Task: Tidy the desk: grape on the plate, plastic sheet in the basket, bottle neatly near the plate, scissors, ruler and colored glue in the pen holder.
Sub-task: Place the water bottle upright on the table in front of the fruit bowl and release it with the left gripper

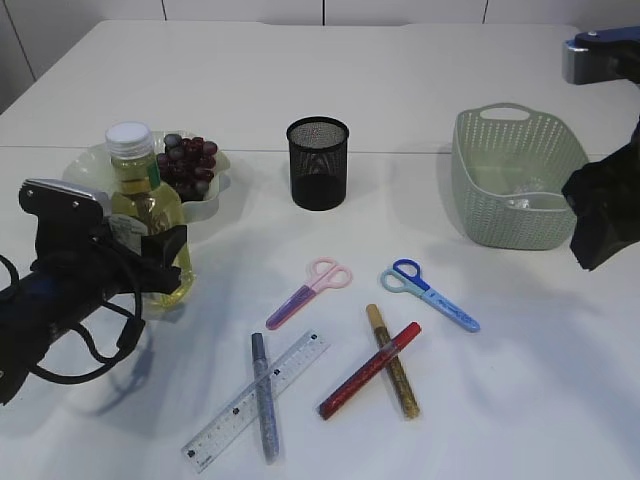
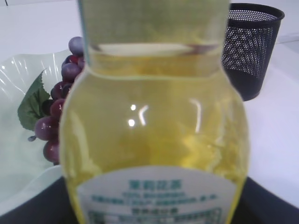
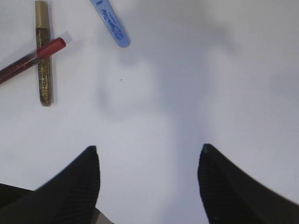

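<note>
My left gripper is shut on the bottle of yellow liquid with a white cap, which stands upright just in front of the plate. The bottle fills the left wrist view, with the jaws at its sides. The grapes lie on the plate. My right gripper is open and empty above the table, right of the basket, which holds the plastic sheet. Pink scissors, blue scissors, a ruler and silver, red and gold glue lie on the table.
The black mesh pen holder stands at the middle back, empty as far as I can see. The right wrist view shows the gold glue, the red glue tip and the blue scissors tip on the white table.
</note>
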### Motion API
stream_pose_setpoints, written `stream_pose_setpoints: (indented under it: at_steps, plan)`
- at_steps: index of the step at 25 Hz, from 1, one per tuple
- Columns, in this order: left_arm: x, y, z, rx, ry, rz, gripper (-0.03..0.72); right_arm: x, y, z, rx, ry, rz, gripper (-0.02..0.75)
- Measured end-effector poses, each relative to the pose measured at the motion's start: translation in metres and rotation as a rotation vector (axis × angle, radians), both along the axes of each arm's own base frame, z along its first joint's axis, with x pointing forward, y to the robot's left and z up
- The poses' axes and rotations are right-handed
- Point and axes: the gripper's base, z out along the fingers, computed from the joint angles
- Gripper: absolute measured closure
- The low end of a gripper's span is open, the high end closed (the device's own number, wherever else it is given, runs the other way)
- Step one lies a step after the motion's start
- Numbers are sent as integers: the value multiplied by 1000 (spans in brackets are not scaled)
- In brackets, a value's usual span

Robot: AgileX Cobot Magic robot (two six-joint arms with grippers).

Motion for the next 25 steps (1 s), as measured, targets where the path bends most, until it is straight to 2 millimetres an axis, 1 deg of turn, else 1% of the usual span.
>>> stream_pose_setpoints:
  at_steps: [6, 8, 11, 19, 23, 25]
  plan:
    - [-1, -2, -1, 5, 3, -23, 117, 0, 0, 0, 0, 0, 0, 226]
    - [-1, -3, -1, 9, 9, -34, 91, 0, 0, 0, 0, 0, 0, 226]
    - [-2, -3, -1, 13, 16, -43, 74, 0, 0, 0, 0, 0, 0, 226]
    - [-5, -4, 28, -4, -59, -58, 62, 1, -1, 0, -17, -7, 4, 226]
    - [-5, -4, 47, -17, -115, -65, 63, 1, -1, 0, -14, -17, 5, 226]
    - [-6, -4, 61, -28, -156, -64, 63, 2, -1, 0, -14, -21, 5, 226]
